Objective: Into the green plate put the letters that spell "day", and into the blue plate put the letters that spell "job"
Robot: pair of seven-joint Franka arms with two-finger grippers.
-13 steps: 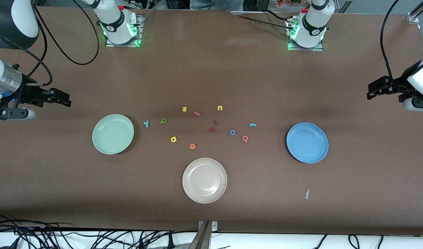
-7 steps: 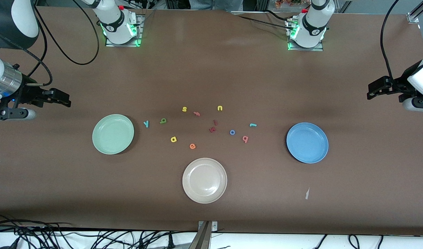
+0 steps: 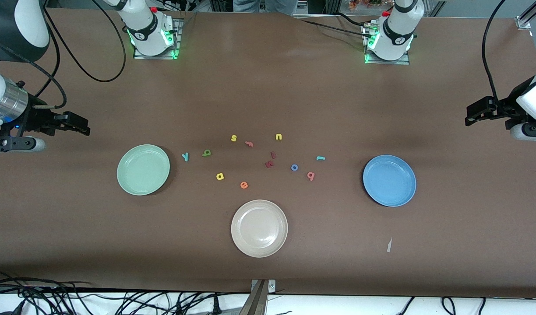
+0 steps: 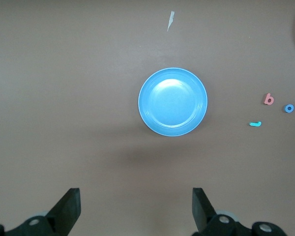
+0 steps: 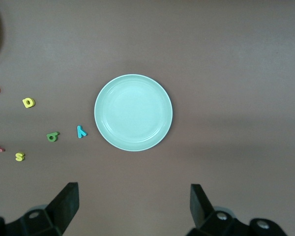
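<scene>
While both jaws gape aloft, green plate [image 5: 133, 112] lies below.

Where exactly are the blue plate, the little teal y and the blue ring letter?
blue plate [image 3: 389, 180]: front view, bare middle of the dish.
teal y [image 3: 185, 156]: front view, where its strokes meet.
blue o [image 3: 294, 167]: front view, on the ring's band.

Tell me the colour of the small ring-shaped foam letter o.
Blue; the ring-shaped foam letter o shows best in the left wrist view.
</scene>
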